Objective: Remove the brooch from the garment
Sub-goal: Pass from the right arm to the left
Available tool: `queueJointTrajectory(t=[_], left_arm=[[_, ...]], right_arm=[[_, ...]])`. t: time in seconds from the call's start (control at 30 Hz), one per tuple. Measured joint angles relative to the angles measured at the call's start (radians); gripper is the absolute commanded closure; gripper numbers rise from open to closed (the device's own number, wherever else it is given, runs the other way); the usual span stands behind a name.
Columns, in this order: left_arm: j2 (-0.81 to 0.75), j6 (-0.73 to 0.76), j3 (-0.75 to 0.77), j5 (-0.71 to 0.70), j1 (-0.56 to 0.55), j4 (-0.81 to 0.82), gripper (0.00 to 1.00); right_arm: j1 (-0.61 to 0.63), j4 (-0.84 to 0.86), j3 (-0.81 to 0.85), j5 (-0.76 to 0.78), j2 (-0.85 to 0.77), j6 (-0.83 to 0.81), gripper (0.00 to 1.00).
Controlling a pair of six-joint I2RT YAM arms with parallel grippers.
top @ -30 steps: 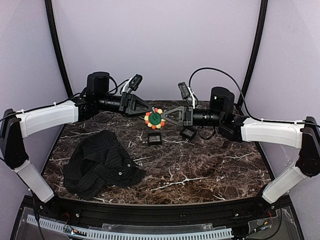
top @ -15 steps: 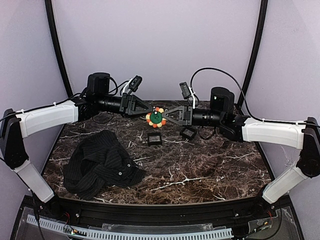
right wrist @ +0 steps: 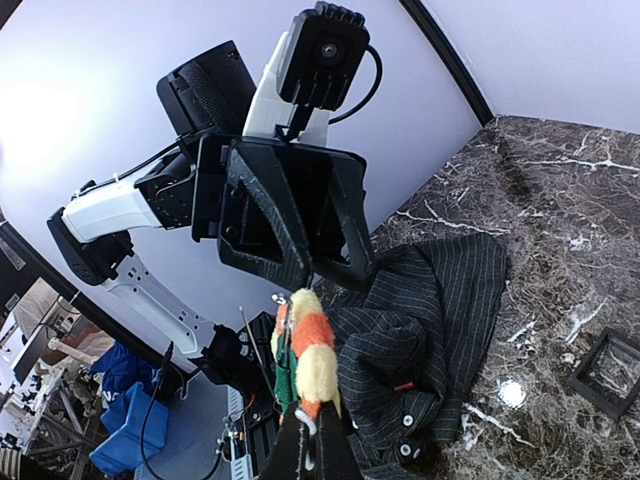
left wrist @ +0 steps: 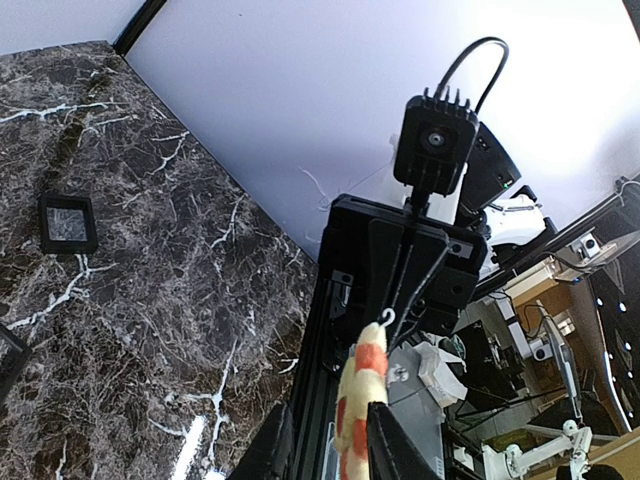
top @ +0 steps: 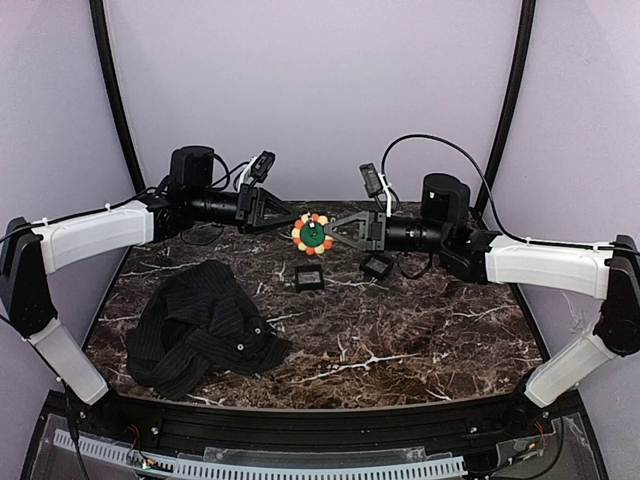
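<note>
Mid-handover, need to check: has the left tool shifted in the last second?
Yes. The left tool has edged slightly left, away from the brooch, judged against the nearer black box.

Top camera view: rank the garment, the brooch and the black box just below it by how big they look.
1. The garment, by far the largest.
2 and 3. The brooch looks slightly bigger than the box, but it is held above the table, nearer the camera, so that order is unsure.
</note>
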Motion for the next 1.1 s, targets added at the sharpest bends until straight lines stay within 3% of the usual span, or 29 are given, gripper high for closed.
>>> queueJointTrajectory(t=[0.37, 0.6, 0.73, 0.83, 0.97, 1.1], left_arm=[[0.0, -0.042, -0.027, 0.021, 0.005, 0.09, 0.55], [0.0, -0.043, -0.033, 0.052, -0.011, 0.109, 0.53], [0.0, -0.035, -0.033, 0.061, -0.021, 0.103, 0.62], [0.0, -0.033, -0.03, 0.066, -0.026, 0.094, 0.82], [0.0, -0.024, -0.021, 0.082, -0.031, 0.093, 0.97], [0.0, -0.039, -0.021, 0.097, -0.032, 0.124, 0.99]], right_arm=[[0.002, 0.0, 0.0, 0.0, 0.0, -0.007, 1.0], [0.002, 0.006, 0.0, 0.0, 0.0, -0.006, 1.0], [0.002, 0.009, 0.0, 0.0, 0.0, -0.006, 1.0], [0.002, 0.015, 0.0, 0.001, 0.0, -0.006, 1.0], [0.002, 0.019, 0.0, 0.003, 0.0, -0.006, 1.0], [0.002, 0.025, 0.0, 0.002, 0.0, -0.005, 0.81]])
